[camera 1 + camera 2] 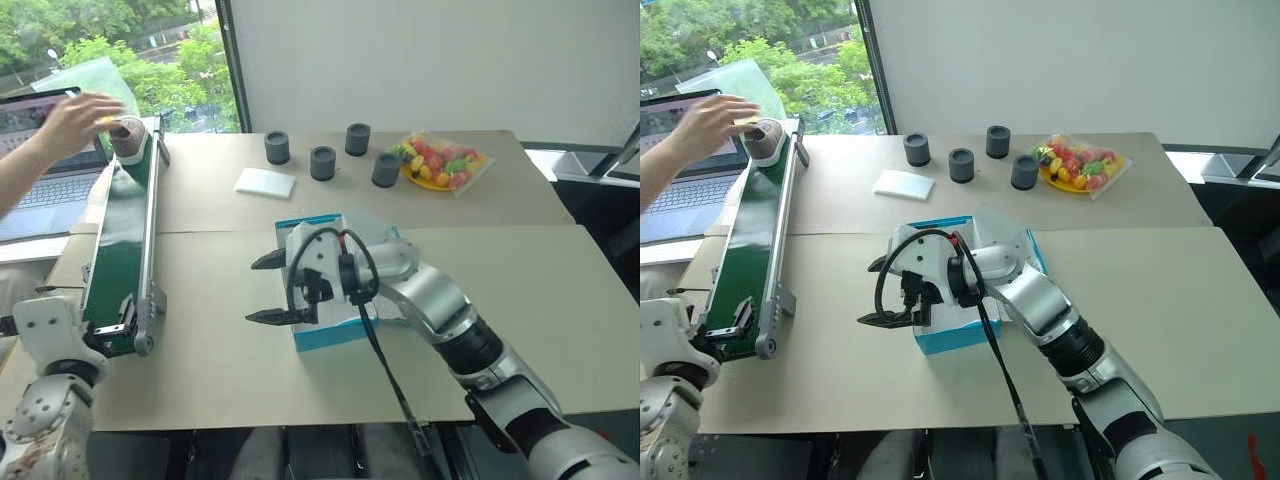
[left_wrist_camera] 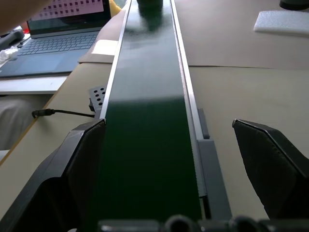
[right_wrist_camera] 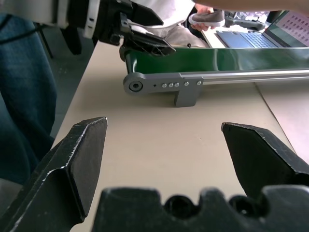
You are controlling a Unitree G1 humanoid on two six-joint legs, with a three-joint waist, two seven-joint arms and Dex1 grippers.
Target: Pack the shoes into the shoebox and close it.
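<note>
Quick count of what's on the table: one shoe point(image 1: 127, 139) sitting on the far end of one green conveyor belt point(image 1: 120, 250), one blue shoebox point(image 1: 330, 335), four dark cylinders point(image 1: 323, 163), one white pad point(image 1: 266, 183), one plate of fruit point(image 1: 440, 165), one laptop point(image 1: 45, 180), and two grippers point(image 1: 270, 288) point(image 3: 140, 41).

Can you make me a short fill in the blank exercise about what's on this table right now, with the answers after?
1. A person's hand sets a shoe on the far end of the green ____.
2. Both pincers, left and right, have their fingers ____.
3. The right pincer hovers in front of the cyan-blue ____.
4. The number of dark cups beside the fruit plate is ____.

Answers: conveyor belt; open; shoebox; four
</note>
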